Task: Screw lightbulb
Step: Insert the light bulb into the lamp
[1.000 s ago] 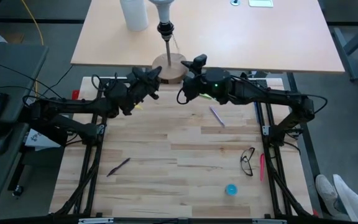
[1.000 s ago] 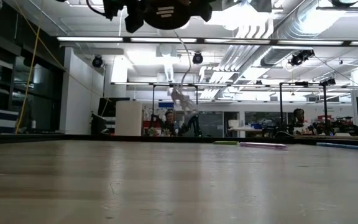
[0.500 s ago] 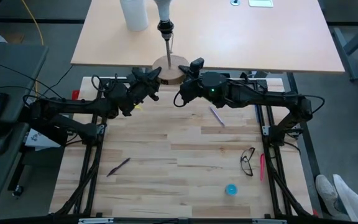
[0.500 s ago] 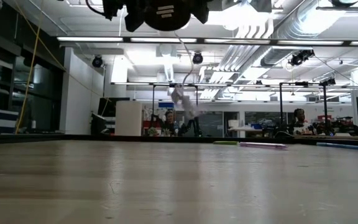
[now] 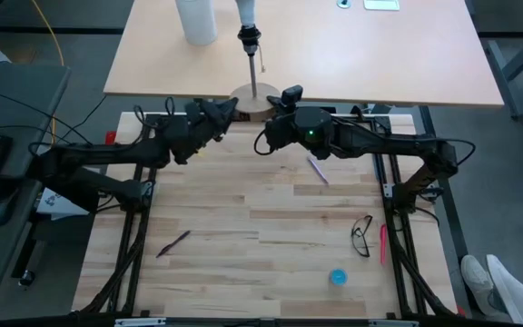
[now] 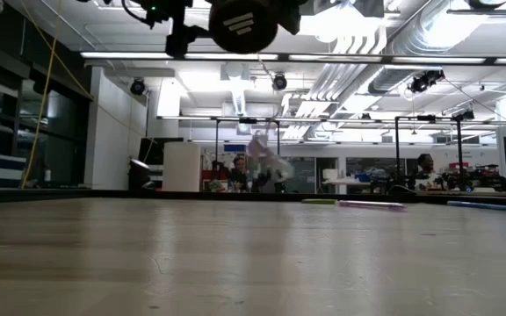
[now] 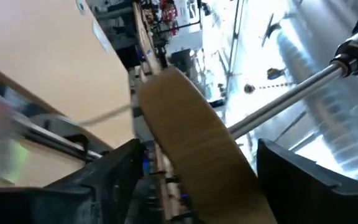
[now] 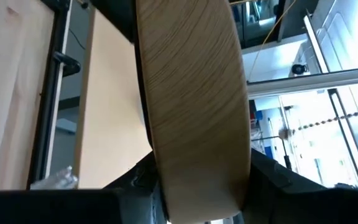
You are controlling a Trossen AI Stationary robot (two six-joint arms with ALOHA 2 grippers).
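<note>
The lightbulb is white and sits in the black socket at the end of a metal post. The post rises from a round wooden disc. The whole lamp is held up over the table's far edge, tipped with the post pointing toward the far side. My right gripper is shut on the disc from the right. My left gripper is open at the disc's left. In its wrist view the fingers stand on either side of the disc with a gap showing. My right gripper pinches the wooden disc across its thickness, one finger on each flat face, with the rim turned toward the wrist. The fingers come in about level from the table's right. The disc stands on edge, clear of the table, carrying post and bulb.
A tall white cylinder stands on the far tan table. On the wooden table lie a purple pen, glasses, a pink pen, a blue cap and a dark pen. A pale scrap dangles under the lamp.
The lamp has shifted a little toward the far edge. Its disc has tipped more on edge, and the socket and bulb have swung slightly to the right. The dangling scrap has swung to the right. My left gripper has rolled at the disc's left side.
</note>
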